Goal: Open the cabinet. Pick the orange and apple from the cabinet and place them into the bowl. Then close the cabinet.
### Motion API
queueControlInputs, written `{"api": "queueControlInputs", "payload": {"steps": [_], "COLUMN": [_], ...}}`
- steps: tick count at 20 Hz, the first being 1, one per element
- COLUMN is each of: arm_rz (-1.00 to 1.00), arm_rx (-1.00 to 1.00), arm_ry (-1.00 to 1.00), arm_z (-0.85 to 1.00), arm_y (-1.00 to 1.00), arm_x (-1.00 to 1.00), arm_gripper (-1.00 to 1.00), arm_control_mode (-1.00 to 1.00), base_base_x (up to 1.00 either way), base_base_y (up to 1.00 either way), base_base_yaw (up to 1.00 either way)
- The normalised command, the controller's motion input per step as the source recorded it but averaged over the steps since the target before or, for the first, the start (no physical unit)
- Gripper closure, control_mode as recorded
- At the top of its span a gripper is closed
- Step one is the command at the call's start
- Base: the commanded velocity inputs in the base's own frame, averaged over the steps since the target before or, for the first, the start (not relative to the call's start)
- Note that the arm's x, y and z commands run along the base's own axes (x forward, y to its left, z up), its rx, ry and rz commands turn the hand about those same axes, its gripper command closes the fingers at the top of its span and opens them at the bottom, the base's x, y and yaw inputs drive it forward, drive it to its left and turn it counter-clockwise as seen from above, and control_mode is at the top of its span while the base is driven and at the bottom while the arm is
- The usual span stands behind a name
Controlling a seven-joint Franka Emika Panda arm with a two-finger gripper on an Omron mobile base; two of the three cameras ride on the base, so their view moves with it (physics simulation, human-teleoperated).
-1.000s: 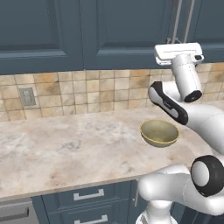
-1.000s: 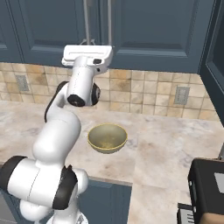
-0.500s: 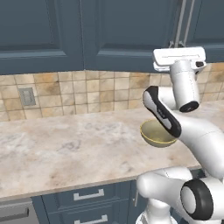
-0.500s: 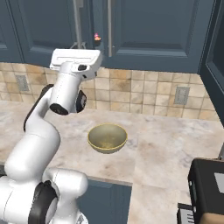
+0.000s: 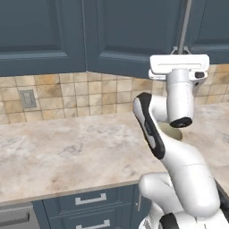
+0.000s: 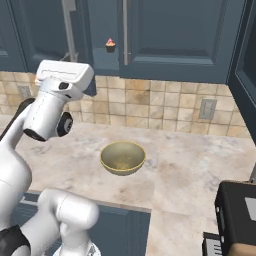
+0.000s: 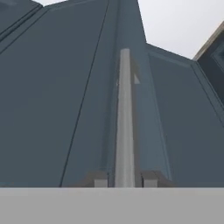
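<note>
Both base views flank the bowl (image 6: 122, 158); hand view faces the cabinet (image 7: 65, 109) closely.

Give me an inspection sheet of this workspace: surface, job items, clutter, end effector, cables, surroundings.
Surface: marbled beige counter, bare apart from the bowl and a dark appliance.
Job items: cabinet door swung ajar, seen in the right base view; bowl upright and empty on the counter; orange and apple not seen.
Clutter: small cupcake-shaped object inside the cabinet.
End effector: raised at the cabinet, fingertips either side of the long silver handle; whether they are clamped on it cannot be told.
Cables: nothing seen.
Surroundings: tiled backsplash with a wall outlet; blue drawers below; a dark appliance at the right.
</note>
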Motion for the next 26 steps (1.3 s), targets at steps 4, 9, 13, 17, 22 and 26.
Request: {"api": "queueControlInputs", "payload": {"steps": [4, 9, 13, 17, 22, 26], "arm_rz": [-0.15, -0.15, -0.16, -0.11, -0.09, -0.21], "arm_rx": [-0.01, -0.01, -0.04, -0.1, -0.01, 0.09], "arm_ry": [0.0, 0.0, 0.0, 0.01, -0.01, 0.08], "arm_z": [0.55, 0.55, 0.44, 0.21, 0.56, 0.44], "arm_y": [1.0, 1.0, 1.0, 0.97, 0.66, -0.23], "arm_x": [-0.97, -0.97, -0.88, -0.43, -0.42, -0.94], "arm_gripper": [1.0, 1.0, -1.0, -1.0, -1.0, -1.0], "arm_control_mode": [-1.0, -1.0, -1.0, -1.0, -1.0, -1.0], "base_base_x": [0.0, 0.0, 0.0, 0.0, 0.0, 0.0], "base_base_y": [0.0, 0.0, 0.0, 0.0, 0.0, 0.0], "base_base_yaw": [0.0, 0.0, 0.0, 0.0, 0.0, 0.0]}}
